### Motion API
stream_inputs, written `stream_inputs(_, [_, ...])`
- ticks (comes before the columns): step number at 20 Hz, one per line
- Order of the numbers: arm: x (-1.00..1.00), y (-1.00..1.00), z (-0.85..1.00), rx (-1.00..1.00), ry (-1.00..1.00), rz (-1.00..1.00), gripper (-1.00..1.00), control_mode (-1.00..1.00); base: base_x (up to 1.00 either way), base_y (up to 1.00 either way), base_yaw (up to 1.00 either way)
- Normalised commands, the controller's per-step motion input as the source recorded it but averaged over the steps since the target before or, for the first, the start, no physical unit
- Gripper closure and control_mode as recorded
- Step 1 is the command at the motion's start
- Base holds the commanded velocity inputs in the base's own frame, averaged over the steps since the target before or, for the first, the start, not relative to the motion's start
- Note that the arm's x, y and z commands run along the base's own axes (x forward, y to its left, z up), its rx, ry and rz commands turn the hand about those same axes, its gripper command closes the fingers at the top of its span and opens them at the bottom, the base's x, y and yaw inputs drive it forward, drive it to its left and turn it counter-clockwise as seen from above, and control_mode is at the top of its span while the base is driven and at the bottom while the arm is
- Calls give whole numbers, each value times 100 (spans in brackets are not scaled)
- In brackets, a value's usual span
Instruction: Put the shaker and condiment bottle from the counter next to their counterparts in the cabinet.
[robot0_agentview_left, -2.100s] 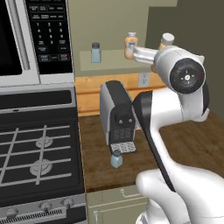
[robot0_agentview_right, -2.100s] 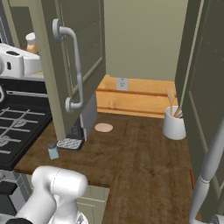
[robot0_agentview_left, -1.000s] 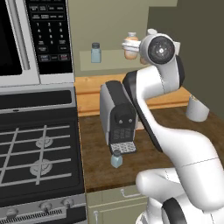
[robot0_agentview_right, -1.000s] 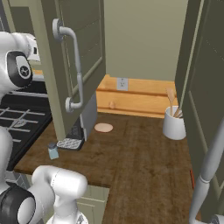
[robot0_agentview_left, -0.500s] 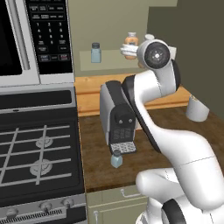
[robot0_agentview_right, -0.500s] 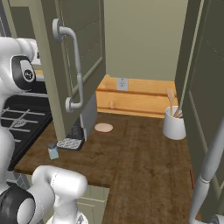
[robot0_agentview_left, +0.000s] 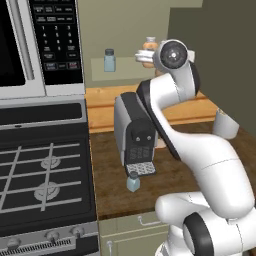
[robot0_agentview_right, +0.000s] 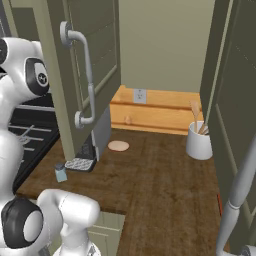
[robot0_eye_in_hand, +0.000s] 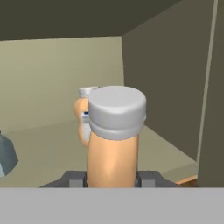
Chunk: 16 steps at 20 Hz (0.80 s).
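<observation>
Fingers (robot0_eye_in_hand: 111, 180) closed around the orange-tan, white-capped condiment bottle (robot0_eye_in_hand: 114, 140), held upright above the pale olive cabinet shelf (robot0_eye_in_hand: 48, 148), just in front of its matching orange-tan bottle (robot0_eye_in_hand: 82, 117). We judge placement underway; next: lower, release beside it. The pale-blue glass shaker (robot0_agentview_left: 133, 182) waits on the dark wood table (robot0_agentview_left: 165, 172).

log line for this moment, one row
gripper: shut on condiment bottle | at cabinet shelf, matching bottle just behind | shaker on counter by coffee machine
</observation>
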Motion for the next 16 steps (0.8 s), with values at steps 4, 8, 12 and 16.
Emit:
stream_inputs(4, [13, 0, -1, 0, 2, 0, 100, -100, 0, 0, 0])
stream_inputs(8, [18, 0, -10, 0, 0, 0, 100, -100, 0, 0, 0])
stream_inputs(12, [31, 0, -16, 0, 0, 0, 100, -100, 0, 0, 0])
stream_inputs(16, [44, 0, -11, 0, 0, 0, 100, -100, 0, 0, 0])
